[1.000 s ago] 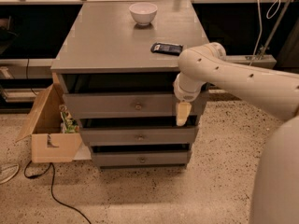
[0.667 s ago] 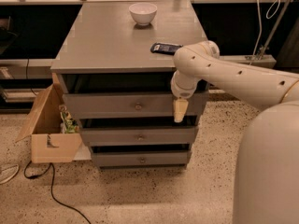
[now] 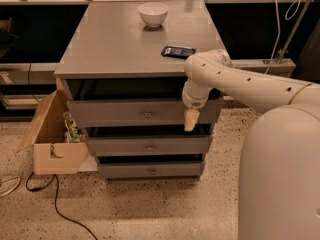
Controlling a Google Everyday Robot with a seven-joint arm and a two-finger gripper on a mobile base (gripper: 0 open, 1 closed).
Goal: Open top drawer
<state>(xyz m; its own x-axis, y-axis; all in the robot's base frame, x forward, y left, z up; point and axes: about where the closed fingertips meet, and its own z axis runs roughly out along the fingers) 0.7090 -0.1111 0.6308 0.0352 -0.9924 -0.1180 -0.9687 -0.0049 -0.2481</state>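
Note:
The top drawer (image 3: 125,113) is the widest grey front of three, with a small round brass knob (image 3: 148,115) at its centre. A dark gap shows between its front and the cabinet top. My gripper (image 3: 191,119) hangs from the white arm (image 3: 235,81) and points down in front of the drawer's right part, to the right of the knob. Its pale yellow fingertip (image 3: 190,120) reaches the drawer front's lower edge.
Two narrower drawers (image 3: 150,146) (image 3: 150,170) sit below. A white bowl (image 3: 153,13) and a dark flat device (image 3: 178,51) lie on the cabinet top (image 3: 110,39). An open cardboard box (image 3: 52,144) stands at the cabinet's left, with a cable (image 3: 60,204) on the floor. My white body (image 3: 280,174) fills the right.
The gripper has moved left along the top drawer's front, closer to the knob. The drawer has not visibly moved.

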